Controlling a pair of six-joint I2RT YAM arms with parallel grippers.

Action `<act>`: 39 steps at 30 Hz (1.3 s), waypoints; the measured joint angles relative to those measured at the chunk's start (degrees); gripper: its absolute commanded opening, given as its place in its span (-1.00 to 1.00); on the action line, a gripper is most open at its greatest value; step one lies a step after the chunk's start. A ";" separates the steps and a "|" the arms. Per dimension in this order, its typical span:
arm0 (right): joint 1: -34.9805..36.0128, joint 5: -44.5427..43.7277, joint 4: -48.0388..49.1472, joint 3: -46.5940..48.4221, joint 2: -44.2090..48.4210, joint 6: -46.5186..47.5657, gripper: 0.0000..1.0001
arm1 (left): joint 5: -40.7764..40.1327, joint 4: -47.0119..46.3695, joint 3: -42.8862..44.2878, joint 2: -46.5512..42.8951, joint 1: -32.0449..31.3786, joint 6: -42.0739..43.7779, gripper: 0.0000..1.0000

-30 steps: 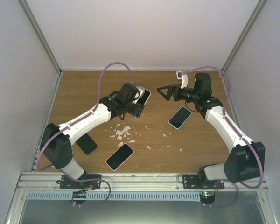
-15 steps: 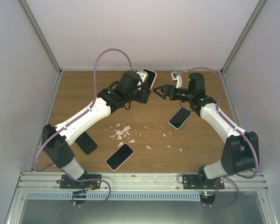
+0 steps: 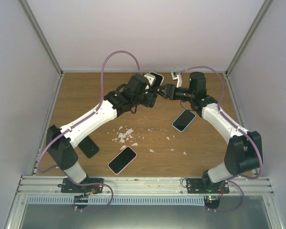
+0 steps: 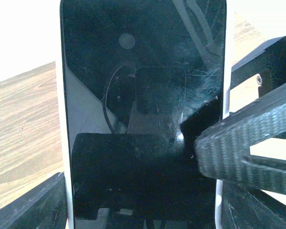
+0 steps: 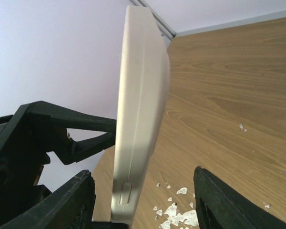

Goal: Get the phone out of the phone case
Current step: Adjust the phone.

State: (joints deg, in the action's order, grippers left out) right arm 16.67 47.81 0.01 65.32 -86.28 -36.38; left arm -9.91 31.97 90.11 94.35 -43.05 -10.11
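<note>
Standing upright, clamped by the left gripper [image 3: 150, 95], the phone case [image 5: 140, 95] sat edge-on inside the half-open, empty right gripper [image 3: 164, 91].

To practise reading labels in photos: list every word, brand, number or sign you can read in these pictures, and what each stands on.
None can be read.
The held phone has a dark, scratched screen showing only reflections.
Its white case is plain along the edge in view.
The near phone and the phone by the right arm show blank dark screens.
</note>
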 measured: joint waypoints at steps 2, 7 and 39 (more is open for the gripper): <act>0.02 0.26 0.50 0.09 -0.13 -0.70 -0.04 | -0.57 0.02 0.26 0.02 -0.44 0.00 0.48; 0.04 0.66 1.88 0.28 -1.07 -2.58 -0.33 | -2.51 0.79 1.97 0.90 -1.79 0.11 0.48; -6.69 17.97 3.21 1.03 1.53 2.19 -0.99 | 27.93 -0.63 -4.59 -12.28 8.98 10.88 0.98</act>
State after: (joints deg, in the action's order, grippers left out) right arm 9.98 65.78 3.22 66.35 -84.75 -34.20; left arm 18.02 31.33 85.52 82.06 -34.06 0.78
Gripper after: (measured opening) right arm 0.130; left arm 0.990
